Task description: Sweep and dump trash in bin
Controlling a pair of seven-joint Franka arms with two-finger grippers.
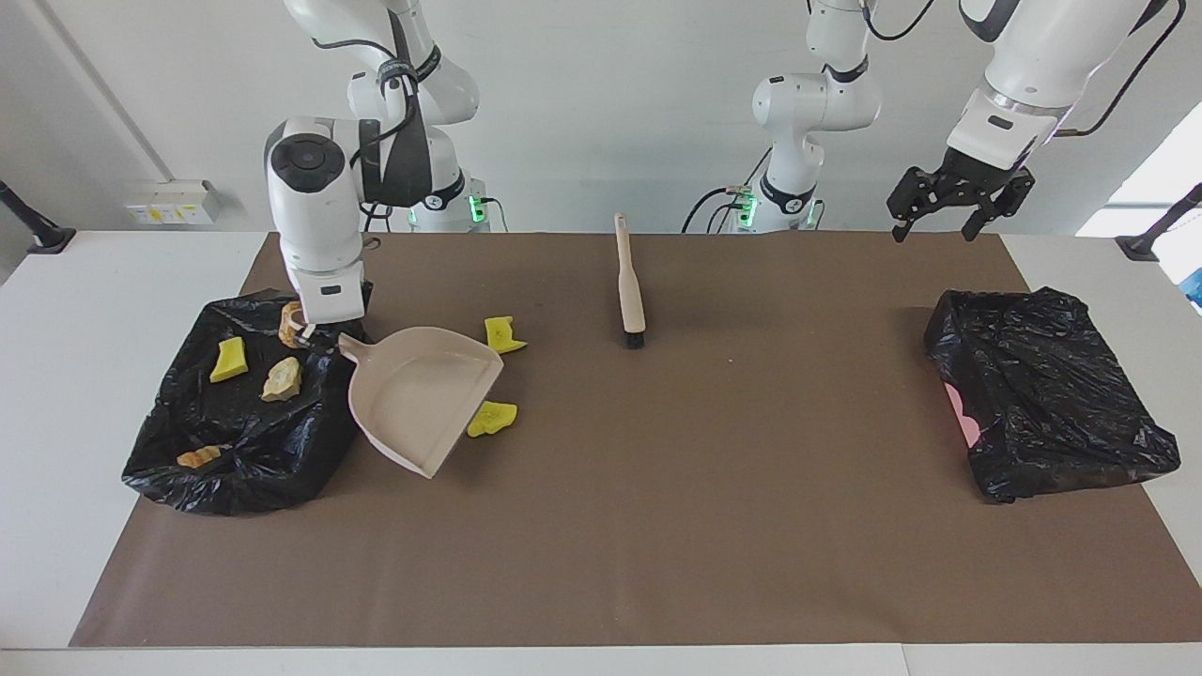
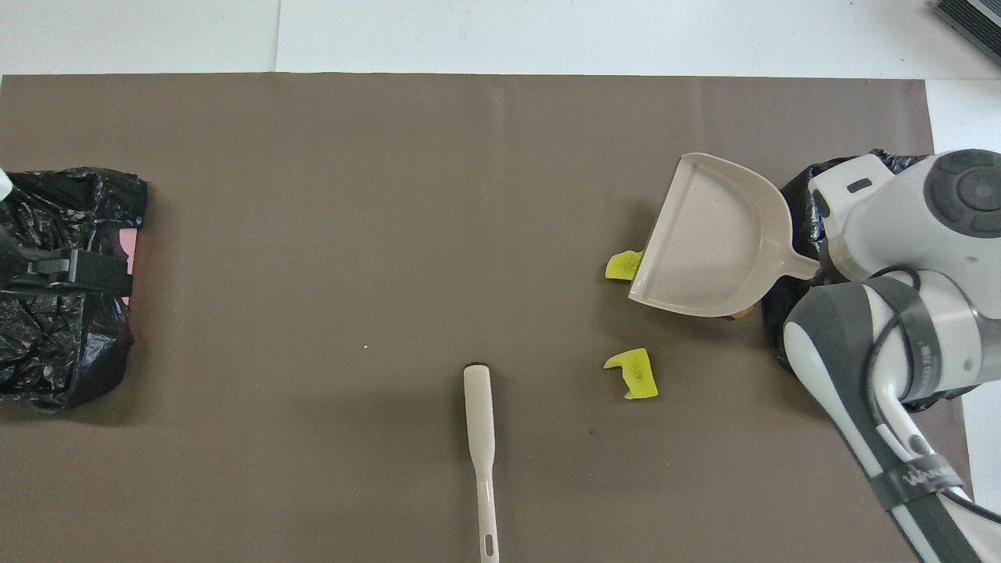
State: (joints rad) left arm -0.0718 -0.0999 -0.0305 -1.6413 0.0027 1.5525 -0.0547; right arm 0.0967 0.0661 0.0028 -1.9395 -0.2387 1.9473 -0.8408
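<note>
Six trash scraps (image 1: 229, 360) visible: four in the black bag-lined bin (image 1: 235, 460) at the right arm's end, two yellow sponge chunks (image 1: 504, 334) on brown paper covering the white desk (image 1: 56, 394). Right gripper (image 1: 305, 329) clenched on the pale pink dustpan (image 1: 423, 394); left gripper (image 1: 958, 202) released, raised near a second black bag (image 1: 1052, 394). One brush (image 1: 629, 282) lying loose. White wall.

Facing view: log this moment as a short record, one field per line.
right hand: shut on the dustpan handle, beside the bin bag
left hand: open, raised, waiting near the second bag
trash in bin bag: four scraps show
trash on mat: two yellow chunks, one at the dustpan's lip
brush: lying on the mat, untouched
</note>
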